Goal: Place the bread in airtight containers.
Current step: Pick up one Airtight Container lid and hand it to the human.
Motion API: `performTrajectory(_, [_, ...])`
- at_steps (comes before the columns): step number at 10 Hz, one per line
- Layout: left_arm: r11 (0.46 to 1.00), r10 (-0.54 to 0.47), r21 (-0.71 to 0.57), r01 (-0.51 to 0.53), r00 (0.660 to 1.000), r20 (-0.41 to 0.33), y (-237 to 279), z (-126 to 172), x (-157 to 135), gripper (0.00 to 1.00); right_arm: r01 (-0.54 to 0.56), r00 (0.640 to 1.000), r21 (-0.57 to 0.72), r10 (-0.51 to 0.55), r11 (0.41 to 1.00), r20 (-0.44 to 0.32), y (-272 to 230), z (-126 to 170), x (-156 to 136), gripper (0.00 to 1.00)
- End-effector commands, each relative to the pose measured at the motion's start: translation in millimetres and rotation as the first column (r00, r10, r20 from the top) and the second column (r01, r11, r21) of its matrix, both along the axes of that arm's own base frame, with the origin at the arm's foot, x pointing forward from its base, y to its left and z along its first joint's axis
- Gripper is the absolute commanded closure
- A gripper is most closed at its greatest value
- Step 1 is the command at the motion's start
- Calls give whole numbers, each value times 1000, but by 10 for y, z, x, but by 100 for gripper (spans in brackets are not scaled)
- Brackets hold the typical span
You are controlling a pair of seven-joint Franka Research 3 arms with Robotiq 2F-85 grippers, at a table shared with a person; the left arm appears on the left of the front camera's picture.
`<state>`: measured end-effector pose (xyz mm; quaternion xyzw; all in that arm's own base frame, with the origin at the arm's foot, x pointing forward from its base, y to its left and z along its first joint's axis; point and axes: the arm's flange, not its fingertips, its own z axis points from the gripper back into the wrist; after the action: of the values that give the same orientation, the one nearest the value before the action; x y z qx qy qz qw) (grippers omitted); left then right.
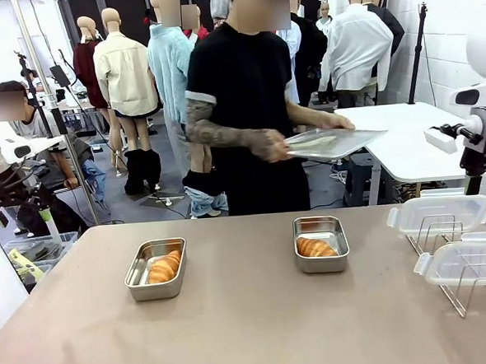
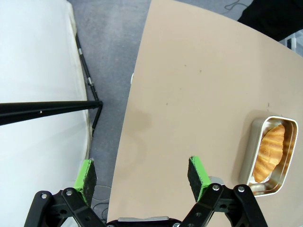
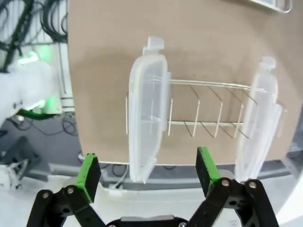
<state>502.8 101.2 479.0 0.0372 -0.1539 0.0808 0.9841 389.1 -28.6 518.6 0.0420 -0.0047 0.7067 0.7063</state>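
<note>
Front view: on the desk (image 1: 252, 330), the left tin (image 1: 141, 275) and right tin (image 1: 320, 227) each hold a croissant (image 1: 164, 267). Two clear lids (image 1: 439, 214) on a wire rack (image 1: 432, 235) are cropped at the right edge.

Left wrist view: the left end effector (image 2: 144, 175) is released, over the desk's edge.

Right wrist view: the right end effector (image 3: 147, 172) is released, above one upright lid.

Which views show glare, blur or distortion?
Front view: even light, sharp; steel tins glint. Left wrist view: wide-angle lens bows the table edge. Right wrist view: soft overall, clear lids hazy on the wire rack.
</note>
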Motion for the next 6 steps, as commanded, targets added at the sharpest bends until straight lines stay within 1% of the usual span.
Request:
performTrajectory(1, [1000, 5, 9, -5, 1000, 0, 1, 4, -19, 0, 74, 997, -8, -74, 997, -19, 81, -9, 31, 0])
performTrajectory(2, [1000, 5, 9, -5, 1000, 0, 1, 4, -19, 0, 0, 1000, 0, 0, 1000, 0, 0, 0, 0, 0])
performTrajectory(6, [1000, 5, 9, -5, 1000, 0, 1, 4, -19, 0, 0, 1000, 0, 0, 1000, 0, 0, 0, 0, 0])
